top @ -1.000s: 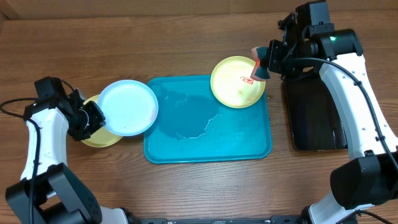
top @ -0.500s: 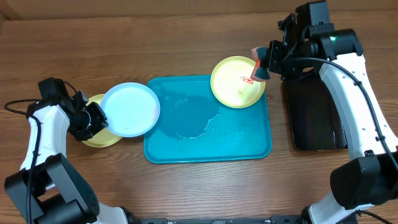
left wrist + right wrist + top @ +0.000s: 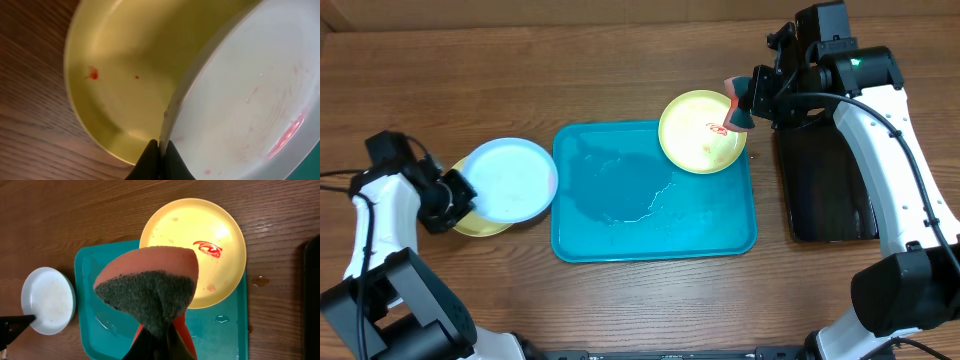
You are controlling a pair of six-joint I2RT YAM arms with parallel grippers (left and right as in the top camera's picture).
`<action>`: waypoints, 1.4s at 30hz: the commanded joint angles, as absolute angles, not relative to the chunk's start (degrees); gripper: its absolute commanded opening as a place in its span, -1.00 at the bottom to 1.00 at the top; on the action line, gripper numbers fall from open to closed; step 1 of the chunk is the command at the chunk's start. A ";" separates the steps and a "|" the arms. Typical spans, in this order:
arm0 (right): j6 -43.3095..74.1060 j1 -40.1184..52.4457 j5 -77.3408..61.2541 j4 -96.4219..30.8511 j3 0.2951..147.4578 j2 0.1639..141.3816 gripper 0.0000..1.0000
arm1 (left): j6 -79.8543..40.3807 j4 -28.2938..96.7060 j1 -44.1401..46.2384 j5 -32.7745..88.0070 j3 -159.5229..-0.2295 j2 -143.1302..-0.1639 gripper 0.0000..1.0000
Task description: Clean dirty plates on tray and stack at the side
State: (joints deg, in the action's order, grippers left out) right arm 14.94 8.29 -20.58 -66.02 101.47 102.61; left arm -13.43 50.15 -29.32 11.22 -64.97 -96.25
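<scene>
My left pincer (image 3: pixel 159 150) clamps the white plate (image 3: pixel 510 180), frame left, over the yellow plate (image 3: pixel 115 75) beside the tray (image 3: pixel 700 215): stacking. Next, lower it square and let go. My right pincer (image 3: pixel 160 340) grips the sponge (image 3: pixel 150 287) above the smeared plate (image 3: pixel 695 135).

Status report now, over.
Left jaws shut on white plate, over yellow plate beside tray. Right jaws shut on sponge, above smeared plate. Nothing in the way.
</scene>
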 commanded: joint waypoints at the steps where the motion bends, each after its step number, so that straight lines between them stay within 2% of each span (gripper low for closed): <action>1: 14.55 8.38 -20.62 -65.73 102.08 101.27 -0.92 | -14.90 50.52 -31.40 9.93 -64.64 -96.75 -0.92; 12: 14.55 8.38 -20.62 -65.95 102.06 101.27 -0.92 | -18.94 49.41 -31.92 3.27 -63.46 -97.34 -0.91; 39: 14.52 8.38 -20.60 -66.15 102.06 101.27 -0.92 | -19.57 48.53 -31.92 -5.52 -61.95 -97.45 -0.92; 40: 14.52 8.38 -20.60 -66.15 102.06 101.27 -0.92 | -19.57 48.53 -31.92 -5.50 -61.95 -97.45 -0.91; 42: 14.52 8.38 -20.60 -66.15 102.06 101.27 -0.92 | -19.55 48.51 -31.90 -5.34 -61.95 -97.45 -0.66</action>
